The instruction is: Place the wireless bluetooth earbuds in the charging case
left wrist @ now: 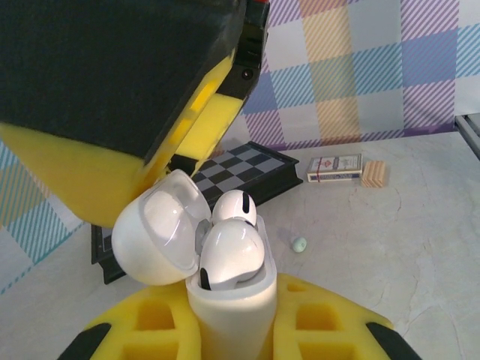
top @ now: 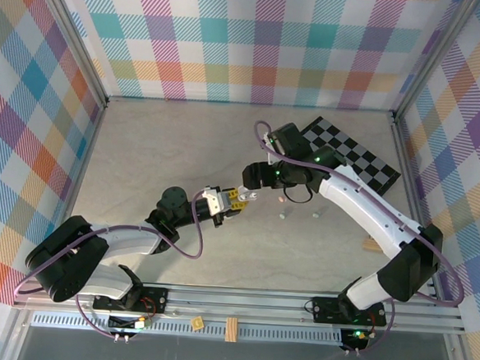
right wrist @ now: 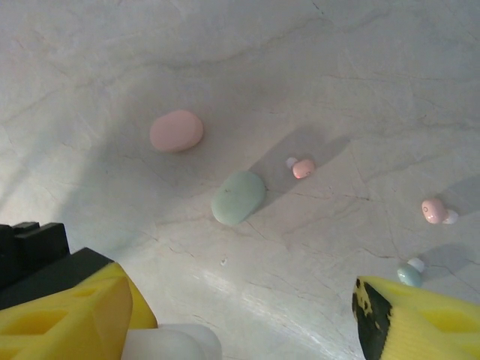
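Observe that the left gripper (left wrist: pixel 232 334) is clamped on the white charging case (left wrist: pixel 229 304), which stands upright between its yellow pads with the lid (left wrist: pixel 157 236) swung open to the left. Two white earbuds (left wrist: pixel 232 253) sit in the case's wells, one behind the other. The right gripper (right wrist: pixel 247 322) hangs just above the case with its jaws spread wide and nothing between them. On the table (right wrist: pixel 300 60) below it you will find a closed pink case (right wrist: pixel 176 131) and a closed mint case (right wrist: pixel 238 197) lying near each other but apart. One pink earbud (right wrist: pixel 302 168) lies near the mint case, a second pink earbud (right wrist: pixel 433 211) and a mint earbud (right wrist: pixel 409 274) farther right. Beyond lie a checkerboard (left wrist: pixel 240 174), a card box (left wrist: pixel 335 166) and a wooden block (left wrist: pixel 373 173); the box's print is too blurred to read
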### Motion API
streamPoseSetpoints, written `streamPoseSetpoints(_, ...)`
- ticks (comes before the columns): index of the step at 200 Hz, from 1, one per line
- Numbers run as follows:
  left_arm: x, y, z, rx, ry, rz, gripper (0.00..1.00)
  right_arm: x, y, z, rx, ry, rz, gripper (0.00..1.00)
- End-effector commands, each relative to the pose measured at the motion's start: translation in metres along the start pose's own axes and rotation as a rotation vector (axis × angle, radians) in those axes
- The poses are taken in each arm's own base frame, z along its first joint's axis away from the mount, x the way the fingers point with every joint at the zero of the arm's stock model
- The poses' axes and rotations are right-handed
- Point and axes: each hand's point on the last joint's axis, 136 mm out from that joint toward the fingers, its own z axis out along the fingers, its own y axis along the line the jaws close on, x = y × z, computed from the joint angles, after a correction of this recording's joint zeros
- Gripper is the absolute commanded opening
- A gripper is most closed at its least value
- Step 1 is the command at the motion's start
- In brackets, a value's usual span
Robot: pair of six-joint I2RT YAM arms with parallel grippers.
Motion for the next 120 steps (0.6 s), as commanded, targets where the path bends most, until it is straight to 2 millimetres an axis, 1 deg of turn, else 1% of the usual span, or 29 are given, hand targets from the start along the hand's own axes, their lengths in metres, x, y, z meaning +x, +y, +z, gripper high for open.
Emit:
streamPoseSetpoints(1,-0.022,0.012,-0.003,-0.045,-0.056,0.047,0.04,0.019,0.010,-0.016,-0.066,0.055,-0.122,0.79)
streamPoseSetpoints(18,-0.024,0.013,-0.004,-0.052,-0.057,0.048,0.04,0.029,0.009,-0.020,-0.079,0.081,-0.172,0.80)
streamPoseSetpoints(36,-0.025,0.013,-0.005,-0.050,-0.051,0.044,0.04,0.034,0.010,-0.025,-0.090,0.078,-0.224,0.82)
streamPoseSetpoints(49,-0.025,0.012,-0.006,-0.039,-0.043,0.043,0.04,0.032,0.009,-0.032,-0.089,0.048,-0.283,0.85)
streamPoseSetpoints(72,-0.027,0.002,-0.008,0.021,-0.022,0.048,0.04,0.025,0.012,-0.049,-0.096,-0.068,-0.475,0.90)
streamPoseSetpoints(78,-0.028,-0.001,-0.008,0.044,-0.015,0.051,0.04,0.026,0.017,-0.053,-0.124,-0.098,-0.576,0.91)
streamPoseSetpoints(88,-0.028,-0.007,-0.010,0.083,0.005,0.052,0.04,0.035,0.028,-0.060,-0.195,-0.144,-0.751,0.90)
streamPoseSetpoints(100,-0.028,-0.013,-0.012,0.121,0.025,0.053,0.04,0.057,0.044,-0.066,-0.304,-0.184,-1.004,0.90)
streamPoseSetpoints(107,-0.030,-0.015,-0.013,0.139,0.033,0.055,0.04,0.068,0.049,-0.067,-0.328,-0.207,-1.139,0.90)
streamPoseSetpoints(112,-0.031,-0.017,-0.014,0.150,0.036,0.056,0.04,0.073,0.050,-0.066,-0.329,-0.221,-1.207,0.90)
streamPoseSetpoints(120,-0.033,-0.019,-0.015,0.164,0.040,0.058,0.04,0.073,0.052,-0.067,-0.322,-0.250,-1.269,0.88)
